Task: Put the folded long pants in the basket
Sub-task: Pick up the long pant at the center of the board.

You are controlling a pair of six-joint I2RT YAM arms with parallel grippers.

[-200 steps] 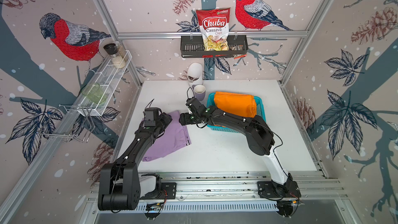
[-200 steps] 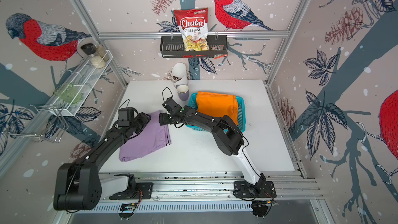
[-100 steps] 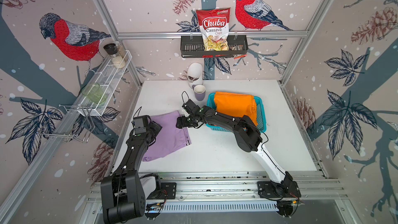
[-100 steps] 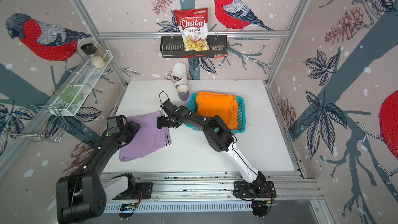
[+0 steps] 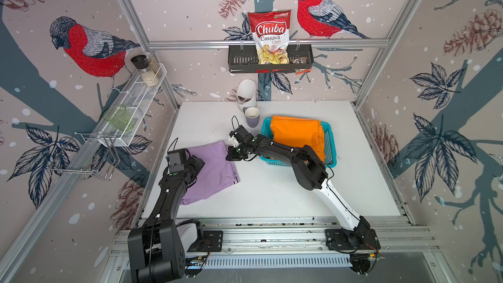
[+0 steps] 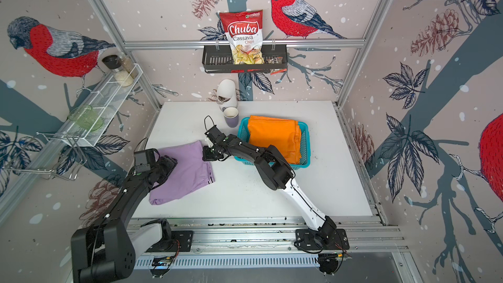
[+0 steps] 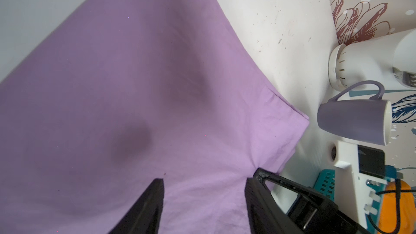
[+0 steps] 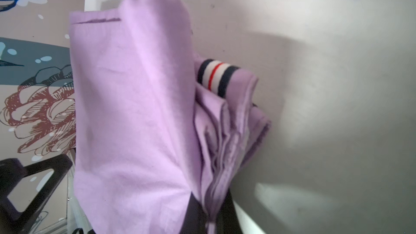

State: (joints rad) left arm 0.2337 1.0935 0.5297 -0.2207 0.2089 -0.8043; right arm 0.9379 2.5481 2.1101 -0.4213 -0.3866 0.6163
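Bright orange folded cloth pants [image 5: 296, 137] lie in the turquoise slotted plastic basket [image 5: 330, 142]; lilac folded cloth pants [image 5: 212, 170] are on the table [image 5: 272, 191], the right hand [image 5: 231, 156] pinching their edge, the left hand [image 7: 203, 184] spread.

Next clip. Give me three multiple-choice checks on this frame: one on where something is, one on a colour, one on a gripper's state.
1. Where do the orange folded pants lie relative to the turquoise basket? A under it; B inside it; C beside it.
2. What colour is the mug next to the basket? A green; B purple; C red.
3. How is the right gripper? A open over the basket; B shut on the mug; C shut on the edge of the lilac folded pants.
Key: 1 B, they fill the basket; 2 B, its outside is purple; 3 C, the right wrist view shows lilac cloth pinched in its jaws.
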